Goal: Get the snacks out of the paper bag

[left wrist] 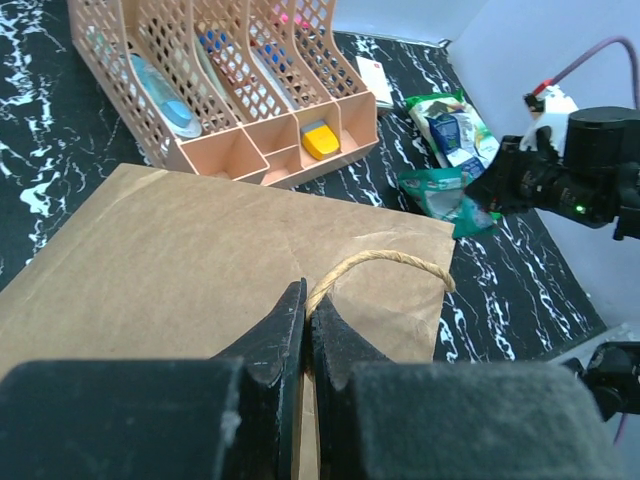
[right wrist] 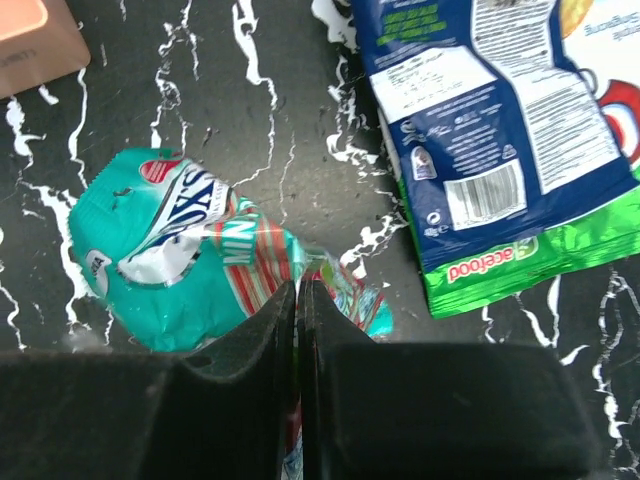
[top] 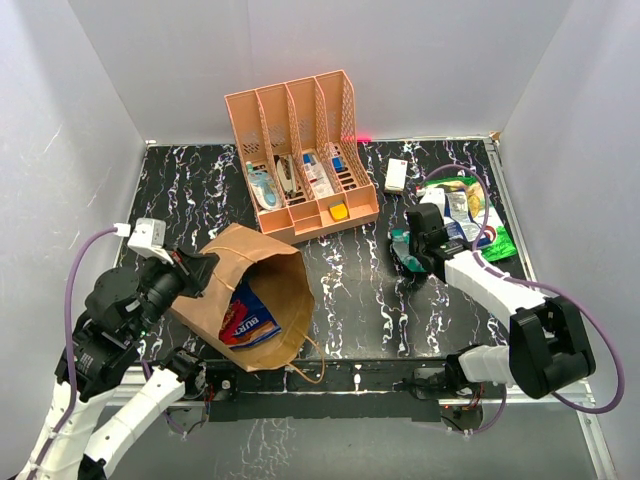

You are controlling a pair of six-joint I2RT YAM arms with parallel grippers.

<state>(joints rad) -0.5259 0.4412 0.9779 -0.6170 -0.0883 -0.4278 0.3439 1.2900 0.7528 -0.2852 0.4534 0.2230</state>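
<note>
Bright even overhead light, soft shadows, blurred near jaws, glossy glare

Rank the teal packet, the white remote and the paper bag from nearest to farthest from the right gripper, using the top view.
1. teal packet, pinched in the right gripper.
2. white remote, farther back, beside the orange rack.
3. paper bag, far off to the left.

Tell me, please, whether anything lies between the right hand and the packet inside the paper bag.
Nothing visible does: the paper bag lies on its side, mouth open, red-and-blue packet exposed toward the right hand.
</note>
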